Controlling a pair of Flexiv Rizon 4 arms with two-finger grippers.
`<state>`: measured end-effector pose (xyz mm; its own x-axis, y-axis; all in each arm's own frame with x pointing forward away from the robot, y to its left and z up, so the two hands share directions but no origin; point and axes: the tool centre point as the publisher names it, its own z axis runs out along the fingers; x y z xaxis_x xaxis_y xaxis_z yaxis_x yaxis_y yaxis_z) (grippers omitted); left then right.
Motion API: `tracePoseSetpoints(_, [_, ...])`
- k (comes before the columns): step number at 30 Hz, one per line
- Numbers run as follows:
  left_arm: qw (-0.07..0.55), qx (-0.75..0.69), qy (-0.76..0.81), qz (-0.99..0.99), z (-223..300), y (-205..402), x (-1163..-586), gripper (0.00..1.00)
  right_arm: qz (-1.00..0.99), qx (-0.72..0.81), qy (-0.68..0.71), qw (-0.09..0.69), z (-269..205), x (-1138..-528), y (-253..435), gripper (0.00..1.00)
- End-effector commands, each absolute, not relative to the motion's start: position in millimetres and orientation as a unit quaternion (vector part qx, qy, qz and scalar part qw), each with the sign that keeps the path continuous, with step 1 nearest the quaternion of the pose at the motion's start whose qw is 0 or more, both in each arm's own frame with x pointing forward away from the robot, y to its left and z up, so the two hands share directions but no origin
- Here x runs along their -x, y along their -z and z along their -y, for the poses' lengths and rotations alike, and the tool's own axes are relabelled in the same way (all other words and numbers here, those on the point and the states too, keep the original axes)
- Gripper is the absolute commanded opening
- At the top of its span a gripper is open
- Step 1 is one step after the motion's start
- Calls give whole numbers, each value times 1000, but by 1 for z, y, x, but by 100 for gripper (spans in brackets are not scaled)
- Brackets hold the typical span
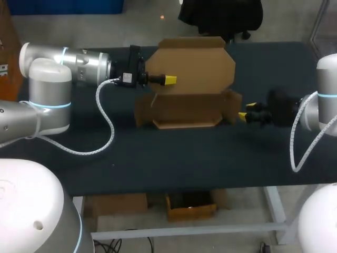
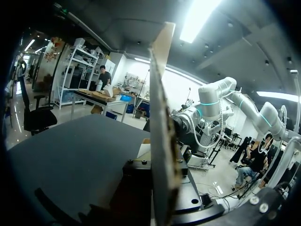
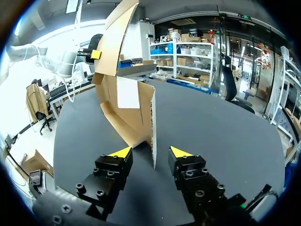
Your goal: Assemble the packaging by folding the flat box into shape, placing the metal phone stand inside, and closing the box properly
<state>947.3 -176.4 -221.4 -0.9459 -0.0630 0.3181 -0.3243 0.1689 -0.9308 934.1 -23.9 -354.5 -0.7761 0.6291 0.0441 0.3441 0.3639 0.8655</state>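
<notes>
We are working over the dark matte table (image 1: 158, 158), where the brown corrugated cardboard box (image 1: 184, 108) is standing half-formed. Its low walls are up and its tall lid panel (image 1: 200, 63) is rising upright behind them. Our left gripper (image 1: 169, 80) is pinching that lid panel between its jaws. Our right gripper (image 3: 150, 153) is holding its jaws spread, the box's end flap (image 3: 146, 113) standing edge-on between them and, as far as we can tell, touching neither. We are judging the folding partly done: flaps are awaiting tucking, and the metal phone stand, showing nowhere, is yet to go in before closing. A flap's white outer face is showing ahead of the right jaws; nothing on it is legible.
</notes>
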Motion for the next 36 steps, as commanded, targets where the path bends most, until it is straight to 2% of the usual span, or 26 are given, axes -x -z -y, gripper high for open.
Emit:
tracePoseSetpoints(1, [103, -128, -632, 757, 177, 223, -947, 0, -812, -300, -477, 149, 19, -942, 359, 48])
tracePoseSetpoints(13, [103, -128, -632, 757, 177, 223, -947, 0, -811, -306, -477, 145, 3, -957, 369, 44])
tracePoseSetpoints(15, [103, -128, -632, 757, 177, 223, -947, 0, -810, -306, -478, 146, 1, -958, 369, 36])
tracePoseSetpoints(20, [103, -128, -632, 757, 177, 223, -947, 0, -808, -311, -477, 149, -2, -958, 370, 2])
tracePoseSetpoints(21, [103, -128, -632, 757, 177, 223, -947, 0, -808, -313, -477, 150, -3, -958, 370, 0])
tracePoseSetpoints(36, [103, -128, -632, 757, 177, 223, -947, 0, -797, -341, -472, 161, -14, -945, 369, 0])
